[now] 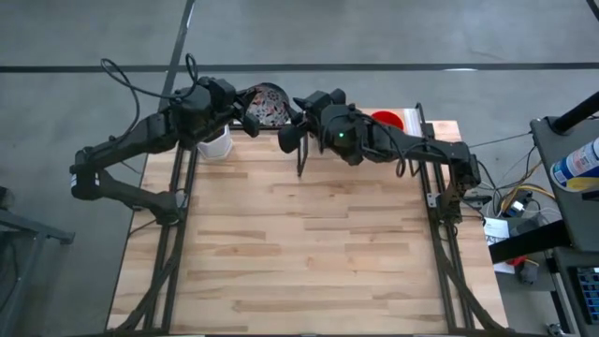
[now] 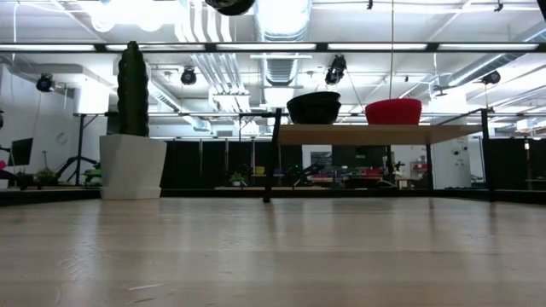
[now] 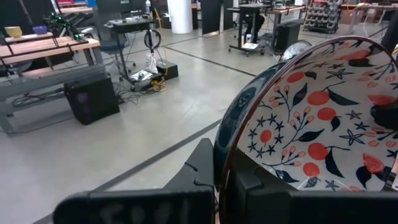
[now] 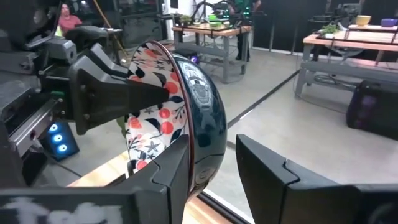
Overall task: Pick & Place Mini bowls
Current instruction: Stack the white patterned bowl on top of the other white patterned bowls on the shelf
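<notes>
A floral mini bowl (image 1: 270, 101), white inside with red and blue flowers and dark outside, is held on edge in the air just past the table's far edge. My left gripper (image 3: 224, 180) is shut on it. My right gripper (image 4: 214, 180) is open at the bowl's opposite side, with one finger before the patterned inside and the other apart from the dark outside (image 4: 208, 124); whether it touches, I cannot tell. A red mini bowl (image 2: 393, 111) and a dark-sided bowl (image 2: 313, 108) rest on a raised wooden shelf (image 2: 375, 134). My left gripper pinches the floral bowl's rim (image 3: 225, 155), one finger on the dark outer wall (image 3: 199, 168) and one on the patterned inside (image 3: 249, 186). It comes level from the table's left side. The bowl is lifted clear and stands on edge, its opening facing the table's near side.
A white pot with a tall green cactus (image 2: 132, 162) stands at the table's far left corner (image 1: 213, 142). The raised shelf with the red bowl (image 1: 386, 119) sits along the far edge, right of the middle. Bare wooden tabletop (image 1: 309, 243) fills the middle and near part.
</notes>
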`<state>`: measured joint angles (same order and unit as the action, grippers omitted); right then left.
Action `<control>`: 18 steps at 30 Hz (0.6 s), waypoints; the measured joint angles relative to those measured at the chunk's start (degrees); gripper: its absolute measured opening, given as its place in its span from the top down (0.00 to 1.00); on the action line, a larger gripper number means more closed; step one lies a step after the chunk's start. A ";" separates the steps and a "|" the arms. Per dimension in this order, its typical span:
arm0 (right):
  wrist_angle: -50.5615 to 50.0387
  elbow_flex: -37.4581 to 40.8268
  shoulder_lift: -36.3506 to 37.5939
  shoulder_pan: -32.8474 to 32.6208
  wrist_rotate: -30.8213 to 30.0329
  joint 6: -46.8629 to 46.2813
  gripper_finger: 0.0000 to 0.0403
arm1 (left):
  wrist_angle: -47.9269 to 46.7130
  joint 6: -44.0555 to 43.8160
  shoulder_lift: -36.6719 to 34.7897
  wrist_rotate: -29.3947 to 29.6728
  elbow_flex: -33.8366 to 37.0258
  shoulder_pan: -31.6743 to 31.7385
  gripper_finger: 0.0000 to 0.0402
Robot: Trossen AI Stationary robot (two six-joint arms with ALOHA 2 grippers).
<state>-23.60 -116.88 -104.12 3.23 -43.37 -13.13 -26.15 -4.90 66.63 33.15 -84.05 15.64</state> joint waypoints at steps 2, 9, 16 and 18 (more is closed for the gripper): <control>0.05 0.00 0.02 0.33 1.16 0.00 0.71 | 0.02 -0.35 0.00 -0.02 0.00 0.00 0.99; 0.36 0.00 -0.54 0.74 2.26 -0.03 0.84 | -0.23 -0.95 0.00 0.07 0.00 -0.45 0.99; 0.38 0.00 -0.90 1.04 2.23 -0.25 0.93 | 0.15 -1.43 0.07 0.85 0.00 -0.68 0.98; 0.19 0.00 -0.76 1.23 2.27 -0.24 0.94 | 0.17 -1.46 0.07 0.63 0.00 -0.70 0.97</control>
<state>-23.41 -116.88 -104.88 4.46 -41.10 -13.37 -25.98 -6.36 66.70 33.78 -84.05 14.94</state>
